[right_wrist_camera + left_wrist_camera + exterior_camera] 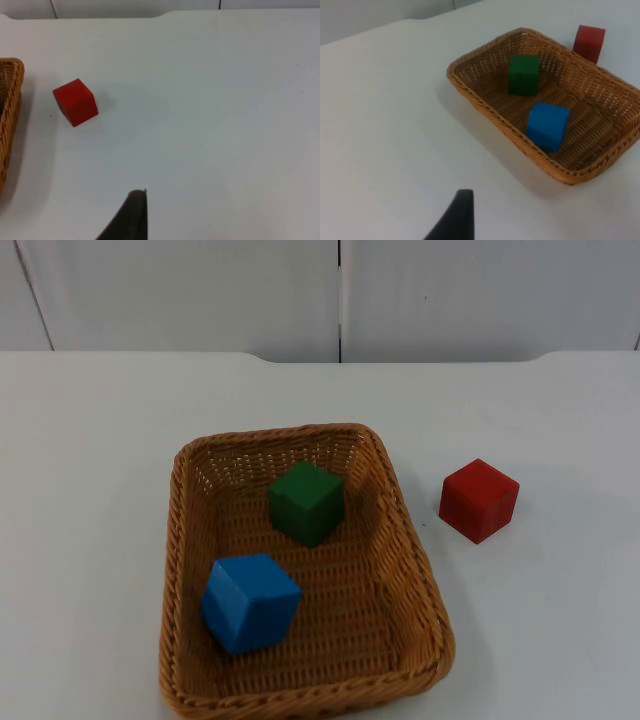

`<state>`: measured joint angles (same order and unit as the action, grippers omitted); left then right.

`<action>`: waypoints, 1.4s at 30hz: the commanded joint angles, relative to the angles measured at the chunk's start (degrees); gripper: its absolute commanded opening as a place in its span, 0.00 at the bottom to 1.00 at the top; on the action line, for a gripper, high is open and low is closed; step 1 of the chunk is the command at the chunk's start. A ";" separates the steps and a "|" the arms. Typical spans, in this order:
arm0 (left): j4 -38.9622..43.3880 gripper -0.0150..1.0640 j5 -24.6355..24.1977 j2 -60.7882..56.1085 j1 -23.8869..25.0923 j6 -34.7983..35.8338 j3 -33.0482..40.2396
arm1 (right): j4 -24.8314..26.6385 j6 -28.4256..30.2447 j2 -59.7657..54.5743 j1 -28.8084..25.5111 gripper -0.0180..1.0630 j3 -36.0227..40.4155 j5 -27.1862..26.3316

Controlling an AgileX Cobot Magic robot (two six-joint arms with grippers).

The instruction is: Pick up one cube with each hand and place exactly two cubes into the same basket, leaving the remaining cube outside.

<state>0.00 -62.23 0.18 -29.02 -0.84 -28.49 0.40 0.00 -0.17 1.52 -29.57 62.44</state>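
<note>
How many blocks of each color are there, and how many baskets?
Green cube: 1, in the basket
Blue cube: 1, in the basket
Red cube: 1, on the table outside the basket
Wicker basket: 1
Total: 4 things, 3 cubes and 1 basket

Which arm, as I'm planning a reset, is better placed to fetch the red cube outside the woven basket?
Right. The red cube lies on bare table before the right gripper; from the left gripper it sits beyond the woven basket.

A white table top [90, 490] ends at a grey partition wall [180, 290] under even light.
</note>
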 commanded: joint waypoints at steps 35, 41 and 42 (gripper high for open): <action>0.31 0.99 0.67 -0.18 20.34 0.44 0.27 | 0.25 0.76 0.17 -0.14 0.99 0.09 -0.67; 0.31 0.99 0.67 -0.18 24.30 0.44 0.27 | 0.25 0.76 0.17 -0.14 0.99 0.09 -0.67; 0.31 0.99 0.67 -0.18 25.08 0.44 0.27 | 0.25 0.76 0.17 -0.14 0.99 0.09 -0.67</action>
<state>0.00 -62.23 0.18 -4.61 -0.84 -28.49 0.40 0.00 -0.17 1.52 -29.57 62.24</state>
